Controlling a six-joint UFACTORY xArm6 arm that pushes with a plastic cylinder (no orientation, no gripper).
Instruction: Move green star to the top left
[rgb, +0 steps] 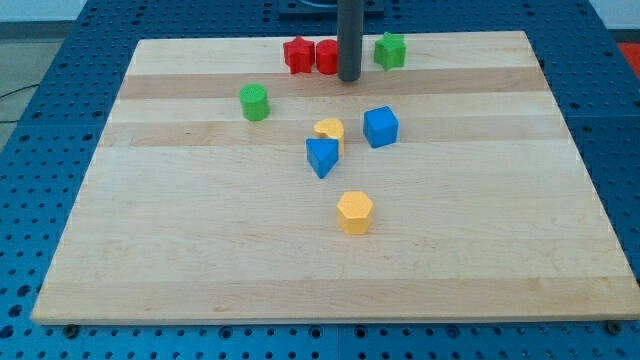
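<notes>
Camera view: green star-shaped block (390, 50) sits near the wooden worktop (200, 260) top edge, right of my tip (348, 77). No end effector jaws exist. Pushing left risks dragging the red blocks (312, 55) along.

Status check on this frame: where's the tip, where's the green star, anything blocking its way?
My tip at board's top edge, just left of green star. Two red blocks sit left of tip, on star's path toward top left. Green cylinder lower left.

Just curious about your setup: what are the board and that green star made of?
The board looks like pale wood: visible grain and glued plank strips, matte finish. The green star, just right of my tip, seems to be painted wood or plastic: solid uniform colour, slight sheen.
</notes>
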